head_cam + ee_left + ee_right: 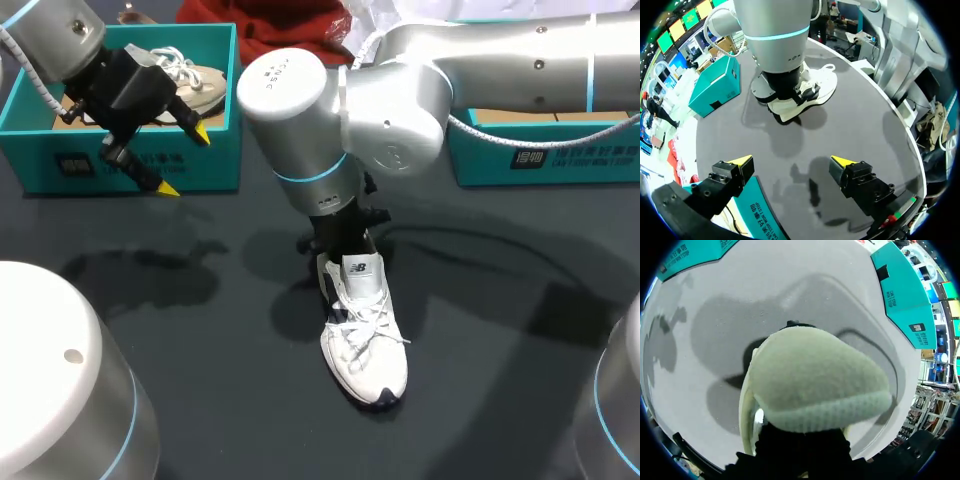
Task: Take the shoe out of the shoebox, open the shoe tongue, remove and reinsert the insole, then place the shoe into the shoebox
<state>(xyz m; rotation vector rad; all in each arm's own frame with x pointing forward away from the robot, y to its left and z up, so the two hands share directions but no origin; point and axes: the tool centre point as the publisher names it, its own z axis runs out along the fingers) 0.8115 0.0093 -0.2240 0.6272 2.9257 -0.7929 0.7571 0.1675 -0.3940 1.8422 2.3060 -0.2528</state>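
Two yellow-tipped left fingers [738,164] stand spread wide apart with nothing between them. In the head view these left fingers [198,131] hang over the front wall of the near teal shoebox [130,155], both tips just outside its front face. The left wrist view shows that same shoebox [760,212] behind the spread tips, with bare dark tabletop [850,125] ahead of them. Inside the box lies a second, beige shoe [195,85] with pale laces, resting against the back wall.

Farther out, near the middle of the tabletop [200,340], the white shoe [365,340] stands upright on its sole, well apart from both boxes, laces loose and its toe towards the robot. The right arm [340,110] comes in from the right, crosses to the middle and drops its black wrist straight onto the heel end of the shoe [817,87]. From the right wrist view the padded collar of the shoe [815,385] sits right against the camera, and that arm's hold is clenched. Another teal box [545,155] sits at the far right edge, behind the right arm.
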